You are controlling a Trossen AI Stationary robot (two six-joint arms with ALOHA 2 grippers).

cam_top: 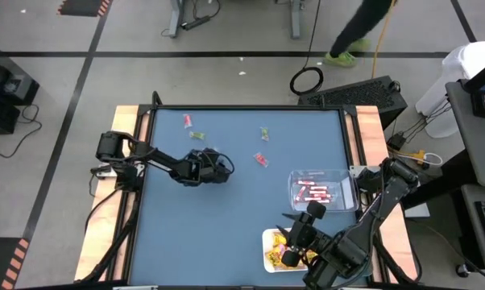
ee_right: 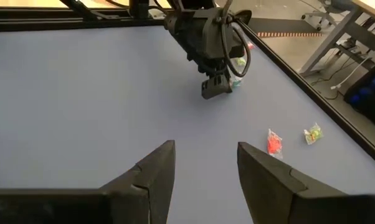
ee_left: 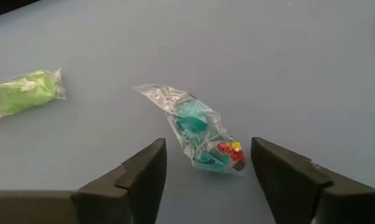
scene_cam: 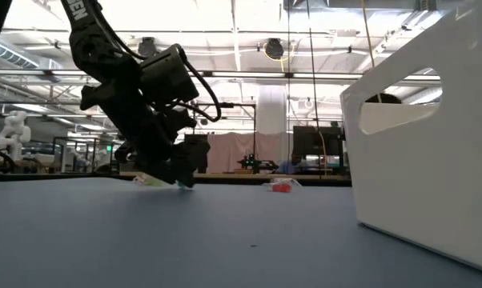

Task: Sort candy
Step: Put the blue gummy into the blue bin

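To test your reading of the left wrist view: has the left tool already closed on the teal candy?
No: the teal candy lies on the table between the left tool's open fingers.

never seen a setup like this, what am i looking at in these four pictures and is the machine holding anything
It is a robot with two dark arms at a blue table, each ending in a two-finger gripper. One picture looks straight down, one looks level across the tabletop, and two come from cameras on the arms' wrists.

The left gripper is low over the table, fingers open on either side of a teal wrapped candy, not closed on it. A green candy lies nearby.

The right gripper waits open near the table's front edge, over a tray of yellow candy. Beside it a clear tray holds pink-red sticks. A few more sweets lie loose. Neither gripper holds anything.
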